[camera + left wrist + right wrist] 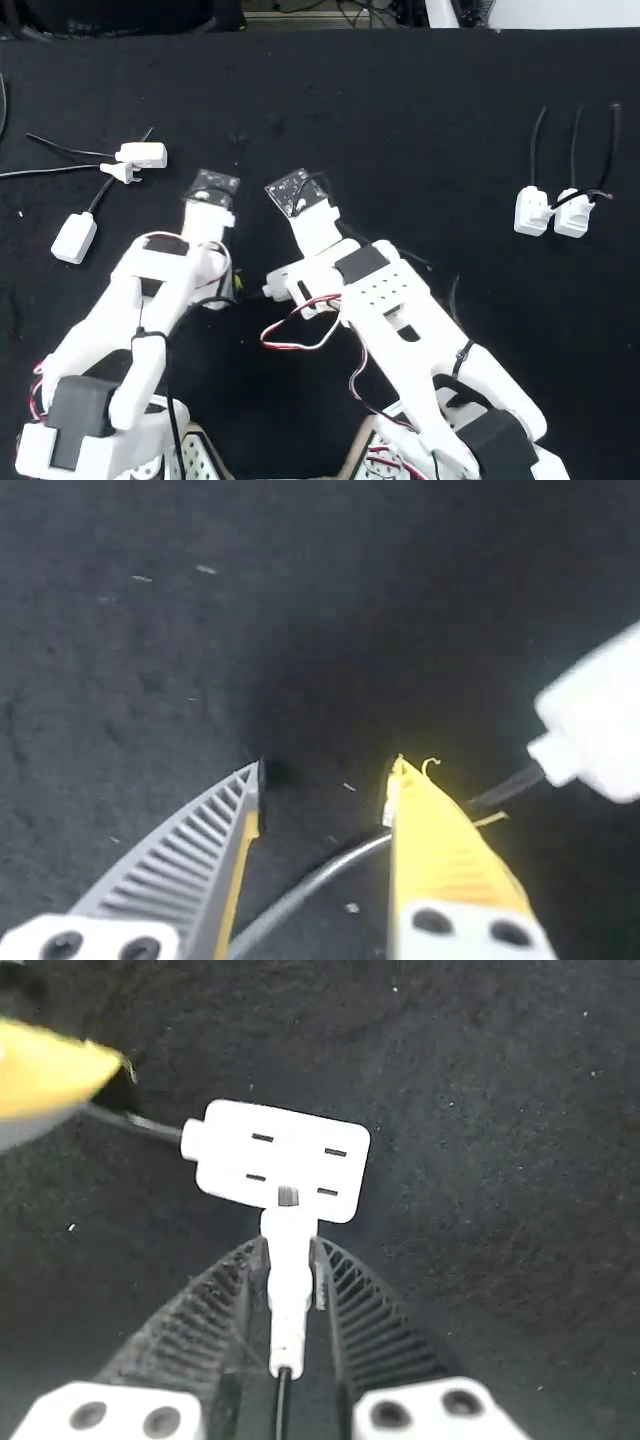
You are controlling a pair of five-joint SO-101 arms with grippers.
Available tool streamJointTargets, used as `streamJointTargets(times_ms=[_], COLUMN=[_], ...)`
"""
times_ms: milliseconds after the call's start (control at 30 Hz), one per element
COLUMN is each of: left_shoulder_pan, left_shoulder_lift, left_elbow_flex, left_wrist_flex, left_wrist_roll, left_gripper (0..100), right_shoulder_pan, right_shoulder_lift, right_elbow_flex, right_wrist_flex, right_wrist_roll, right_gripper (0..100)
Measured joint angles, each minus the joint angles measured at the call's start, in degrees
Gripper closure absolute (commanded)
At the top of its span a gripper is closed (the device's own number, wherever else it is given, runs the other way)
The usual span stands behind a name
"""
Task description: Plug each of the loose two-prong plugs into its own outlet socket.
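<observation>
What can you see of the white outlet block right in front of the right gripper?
The outlet block is a white, rounded rectangular piece that looks like hard plastic, lying flat on the black table cover with its face up. Four narrow slots show in two pairs. A short stub at one end leads into a thin dark cable. The white plug, held in the right gripper, meets the middle of one long edge; whether its prongs are seated cannot be told.

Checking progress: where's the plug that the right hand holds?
In the right wrist view, the plug is clamped in the right hand, its front end meeting the edge of the white outlet socket.
</observation>
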Motion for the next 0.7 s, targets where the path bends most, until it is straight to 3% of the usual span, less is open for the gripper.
streamJointTargets(times_ms=[367, 500, 700], left_shoulder_pan=[-1.8, -8.3, -15.9], left_shoulder_lift=[-11.6, -21.3, -33.1], left_elbow_flex=[1.3, 9.1, 22.0], left_wrist_flex=[12.0, 12.1, 6.2], left_wrist_roll=[-4.0, -6.6, -6.7], left_gripper=[79, 79, 79], right_shoulder_pan=[0.0, 0.0, 0.0], right_shoulder_lift=[5.1, 13.1, 26.3], right_elbow_flex=[-15.6, -24.4, -39.8], right_wrist_flex=[16.7, 23.2, 33.1], right_wrist_roll=[0.0, 0.0, 0.0], right_gripper=[98.8, 98.8, 98.8])
